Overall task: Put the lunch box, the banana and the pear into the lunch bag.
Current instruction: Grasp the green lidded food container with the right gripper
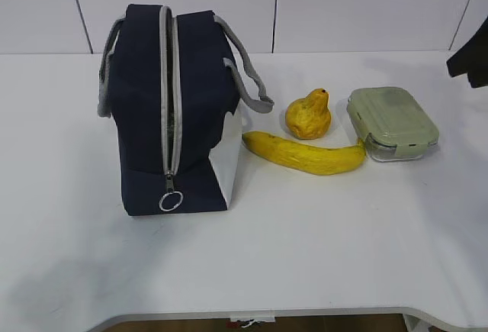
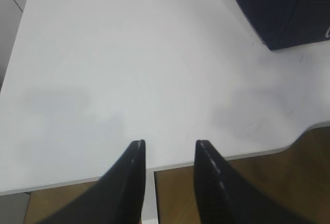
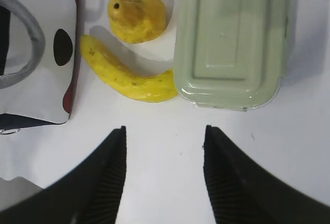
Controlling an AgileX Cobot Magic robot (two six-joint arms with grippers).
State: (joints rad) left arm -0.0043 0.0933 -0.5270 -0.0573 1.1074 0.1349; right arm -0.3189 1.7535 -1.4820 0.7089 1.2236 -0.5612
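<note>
Right of your zipped navy fabric lunch bag (image 1: 171,111): curved yellow banana (image 1: 305,154), lumpy pear (image 1: 309,114), green-lidded lunch box (image 1: 392,123) | left gripper (image 2: 169,148) parted, empty | right gripper (image 3: 165,134) parted, empty

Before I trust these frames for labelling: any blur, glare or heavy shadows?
Exterior view: sharp, even light, soft shadows beside the lunch bag. Left wrist view: hazy, washed-out table. Right wrist view: the lunch box slightly soft, mild shadows.
</note>
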